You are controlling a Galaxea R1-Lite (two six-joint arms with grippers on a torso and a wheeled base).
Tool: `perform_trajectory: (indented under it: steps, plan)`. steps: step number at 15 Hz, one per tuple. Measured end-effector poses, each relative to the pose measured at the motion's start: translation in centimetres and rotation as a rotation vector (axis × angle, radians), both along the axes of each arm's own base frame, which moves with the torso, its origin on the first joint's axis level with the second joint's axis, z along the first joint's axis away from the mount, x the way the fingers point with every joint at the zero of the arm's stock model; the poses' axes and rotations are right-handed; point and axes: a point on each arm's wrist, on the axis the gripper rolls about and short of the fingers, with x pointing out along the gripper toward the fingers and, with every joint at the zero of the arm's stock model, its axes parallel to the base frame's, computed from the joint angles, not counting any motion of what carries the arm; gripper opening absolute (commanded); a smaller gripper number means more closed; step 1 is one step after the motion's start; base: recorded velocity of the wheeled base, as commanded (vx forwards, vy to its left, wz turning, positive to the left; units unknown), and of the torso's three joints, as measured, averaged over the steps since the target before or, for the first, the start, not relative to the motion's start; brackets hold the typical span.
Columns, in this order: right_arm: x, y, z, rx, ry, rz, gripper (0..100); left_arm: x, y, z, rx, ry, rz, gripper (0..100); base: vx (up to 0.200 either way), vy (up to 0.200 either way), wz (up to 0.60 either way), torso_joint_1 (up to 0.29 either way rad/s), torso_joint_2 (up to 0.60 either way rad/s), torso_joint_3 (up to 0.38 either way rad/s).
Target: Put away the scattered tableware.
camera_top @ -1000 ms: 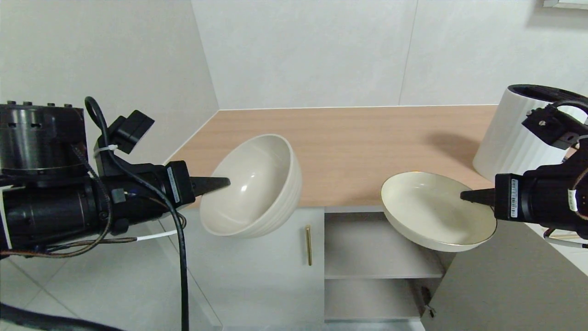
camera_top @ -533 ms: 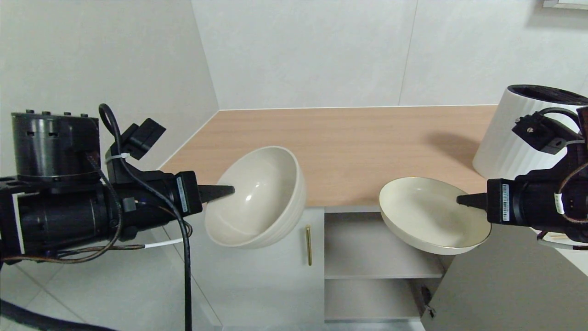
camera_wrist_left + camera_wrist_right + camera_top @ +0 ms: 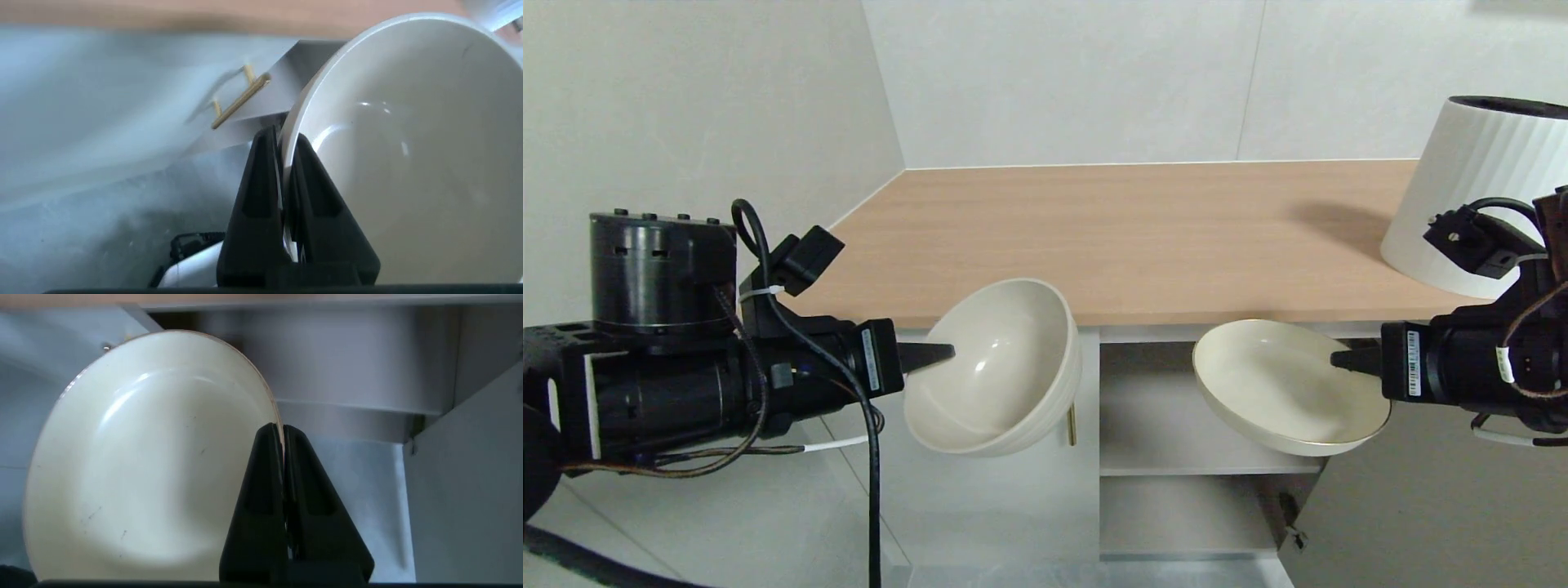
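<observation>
My left jaws are clamped on the rim of the bowl [image 3: 996, 371] and my right jaws on the plate [image 3: 1286, 392], both hanging before the open cabinet [image 3: 1176, 425] under the counter [image 3: 1135, 237], so I judge shelving is next: slide the 2 in level.

Wooden counter [image 3: 1127, 237] spans the middle of the frame, reaching the walls at back and left. Standing on it, far right: one white ribbed pot [image 3: 1478, 196], dark rim. Below the front edge, centre-right: open cabinet with pale shelf [image 3: 1168, 408].
</observation>
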Motion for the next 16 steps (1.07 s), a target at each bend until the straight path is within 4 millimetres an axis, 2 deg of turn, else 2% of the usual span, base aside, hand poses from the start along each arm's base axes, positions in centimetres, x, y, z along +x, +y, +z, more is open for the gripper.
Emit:
perform_trajectory:
  steps: [9,16]
  plan:
    - [0.18,0.1,-0.33,-0.005,0.01,0.001,0,0.05,-0.04,-0.11,0.002,0.005,-0.001,0,0.0,0.0,0.0,-0.14,0.44,0.294]
    - [0.54,0.28,-0.62,-0.011,0.019,0.001,0,0.09,-0.07,-0.14,0.002,0.006,-0.003,0,0.0,0.0,0.0,-0.009,0.04,0.031]
